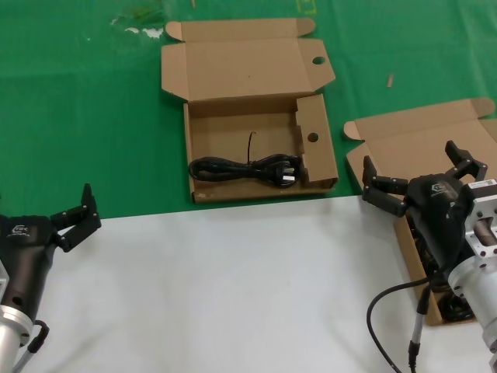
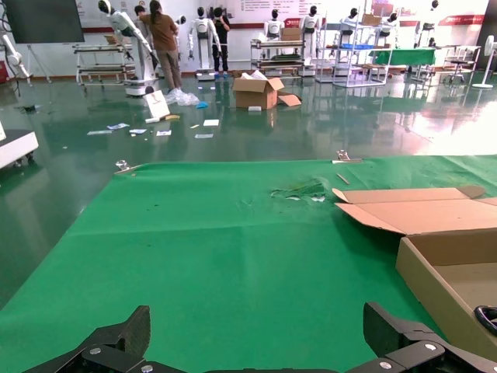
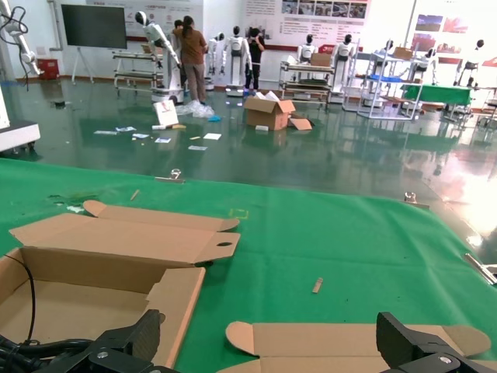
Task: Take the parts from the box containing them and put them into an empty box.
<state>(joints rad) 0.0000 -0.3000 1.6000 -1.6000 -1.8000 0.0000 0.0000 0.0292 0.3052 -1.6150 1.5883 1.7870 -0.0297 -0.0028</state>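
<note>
Right claw nearest the head camera, fingers spread, nothing in it, hovering over the plain-lidded box at the right edge of the bench. Dark cables sit inside that box, mostly hidden under the arm. Left claw also spread and unloaded, parked at the near left over the white sheet, well apart from both boxes.

Box with holes sits mid-bench on the green cloth, lid folded back, one round hole in the lid flap and one in the inner partition. One black power cable is already in it, near the front wall.

Risks: the arm blocks the view of the source cables, so a descent could pinch one loop only and the bundle could unravel or drag a neighbour out. A claw could also catch the box wall and shift the light cardboard.

Orientation: the placed cable's long axis runs left-right along the front wall, plug end toward the robot's right, beside the partition. Source cables' direction cannot be read.
</note>
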